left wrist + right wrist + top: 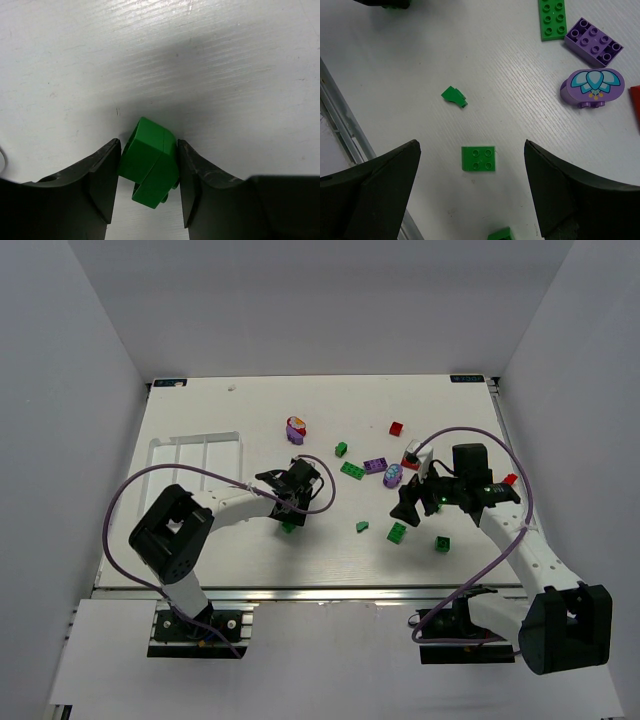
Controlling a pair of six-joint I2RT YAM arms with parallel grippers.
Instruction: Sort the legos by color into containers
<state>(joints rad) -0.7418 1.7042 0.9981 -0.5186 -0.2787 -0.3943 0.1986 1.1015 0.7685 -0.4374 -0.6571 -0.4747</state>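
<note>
Our left fingers (pixel 102 175) are closed on the smooth flat sides of a small green plastic brick (pixel 150 160), which sits tilted between them, low at the matte, finely ribbed white bench (pixel 160 60) and well apart from the shallow white compartmented tray (pixel 205 448) at far left. We judge it light, rigid and slick, best pinched on parallel faces, since the tilt could let it twist. Our right fingers (pixel 380 185) stand wide open above a flat-lying green four-stud brick (pixel 478 159).

I find the red brick (pixel 635 102) cut by the right edge. Overhead, the left fingers (pixel 286 508) hide most of the green brick (pixel 289 527).
</note>
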